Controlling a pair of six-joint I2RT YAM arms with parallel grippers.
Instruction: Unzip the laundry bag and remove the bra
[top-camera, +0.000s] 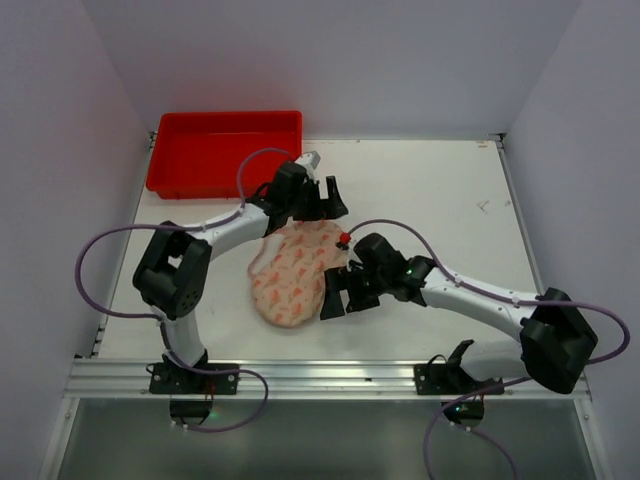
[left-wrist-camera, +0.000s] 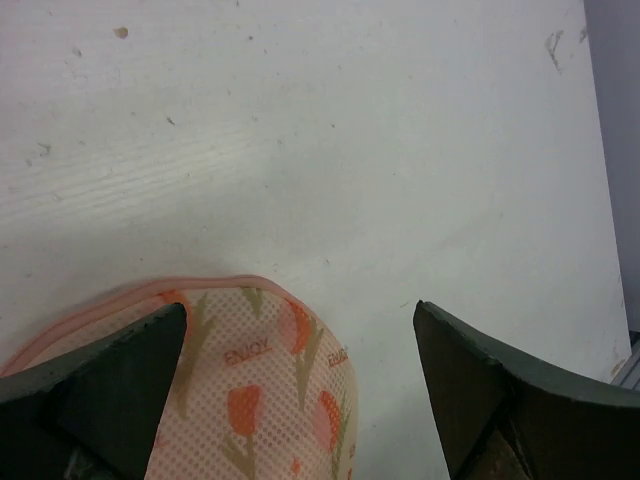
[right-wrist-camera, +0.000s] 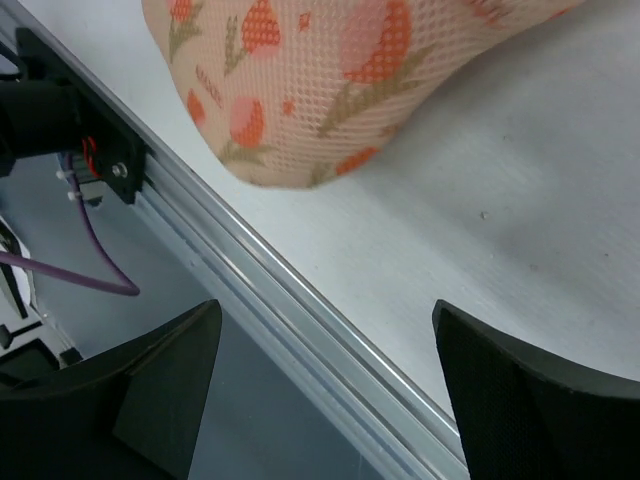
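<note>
Hovering at the far end of the laundry bag (top-camera: 292, 275), our left gripper (top-camera: 328, 200) spreads its jaws wide, holding nothing; our right gripper (top-camera: 333, 292), just beside the bag's near right edge, gapes empty too. We see no bra through the mesh.

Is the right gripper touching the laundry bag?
Apart. In the right wrist view the right gripper is open, with bare table between it and the laundry bag.

A red tray (top-camera: 224, 150) sits at the white table's (top-camera: 430, 195) far-left corner.
</note>
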